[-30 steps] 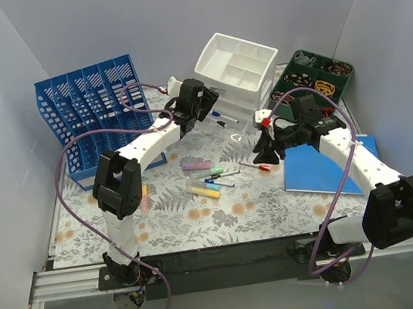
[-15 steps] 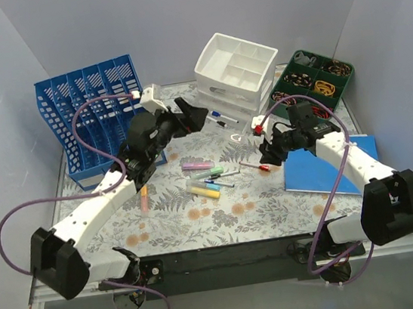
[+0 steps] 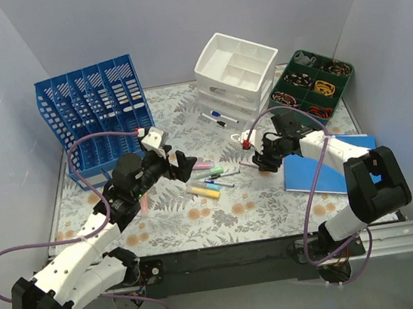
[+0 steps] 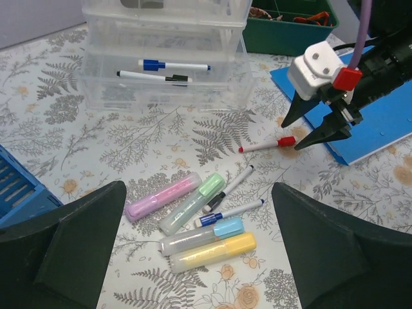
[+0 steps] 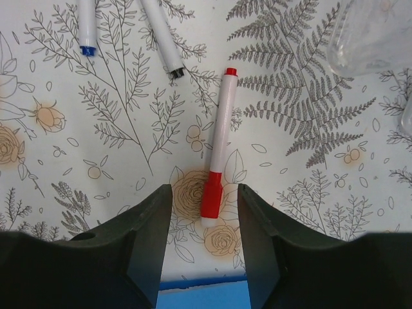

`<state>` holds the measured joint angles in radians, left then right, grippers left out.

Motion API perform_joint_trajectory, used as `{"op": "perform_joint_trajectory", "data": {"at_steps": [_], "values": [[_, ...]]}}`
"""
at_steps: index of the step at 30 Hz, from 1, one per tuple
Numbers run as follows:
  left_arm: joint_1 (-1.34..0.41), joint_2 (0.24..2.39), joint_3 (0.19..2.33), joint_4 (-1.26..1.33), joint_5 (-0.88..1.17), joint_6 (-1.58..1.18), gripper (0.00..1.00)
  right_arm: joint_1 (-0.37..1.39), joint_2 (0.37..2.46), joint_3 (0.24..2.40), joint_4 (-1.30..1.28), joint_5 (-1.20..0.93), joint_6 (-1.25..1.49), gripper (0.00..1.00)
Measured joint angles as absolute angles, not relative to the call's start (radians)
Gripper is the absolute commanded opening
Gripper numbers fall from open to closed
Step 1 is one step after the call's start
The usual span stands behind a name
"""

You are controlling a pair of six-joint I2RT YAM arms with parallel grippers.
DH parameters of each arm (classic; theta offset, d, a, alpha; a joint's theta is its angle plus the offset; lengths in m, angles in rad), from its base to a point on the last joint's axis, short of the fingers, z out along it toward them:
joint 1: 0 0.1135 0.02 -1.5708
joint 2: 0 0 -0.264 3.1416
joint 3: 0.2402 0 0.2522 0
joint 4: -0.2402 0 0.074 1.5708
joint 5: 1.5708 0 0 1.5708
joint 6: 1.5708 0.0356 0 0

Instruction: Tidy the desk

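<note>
Right wrist view: the desk [image 5: 96,96] is seen directly beneath the right gripper [image 5: 205,190]. Its dark fingers are held apart on either side of a red-capped white marker [image 5: 222,116] that lies flat on the print, a gap is left on both sides, and nothing is clamped. In the top view this gripper is placed right of the desk's middle, just beside the left edge of a smooth blue notebook [image 3: 323,173] lying towards the right edge. The left gripper [image 4: 198,188] is held over the desk left of its middle, with its jaws spread wide and nothing between them; a cluster of rounded, translucent highlighters [image 4: 193,203] is seen on the surface below and ahead of it. The desk is shown as a flat, matte rectangle printed with pale ferns and orange flowers, bounded at the near edge by a black rail [image 3: 228,257]. A clear plastic drawer unit [image 4: 167,77] is set at the far edge.
</note>
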<state>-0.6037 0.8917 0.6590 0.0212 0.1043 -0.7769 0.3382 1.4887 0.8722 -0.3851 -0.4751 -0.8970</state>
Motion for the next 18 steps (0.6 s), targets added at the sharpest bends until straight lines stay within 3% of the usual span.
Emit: {"op": "perform_joint_trajectory", "data": {"at_steps": [13,18], "values": [[-0.604,0.891,0.659,0.014,0.102,-0.736,0.98,0.39,1.599,0.875,-0.337,-0.398,-0.867,0.5],[-0.604,0.891,0.659,0.013,0.102,-0.735,0.98,0.408,1.633,0.894,-0.332,-0.387,-0.848,0.41]]}}
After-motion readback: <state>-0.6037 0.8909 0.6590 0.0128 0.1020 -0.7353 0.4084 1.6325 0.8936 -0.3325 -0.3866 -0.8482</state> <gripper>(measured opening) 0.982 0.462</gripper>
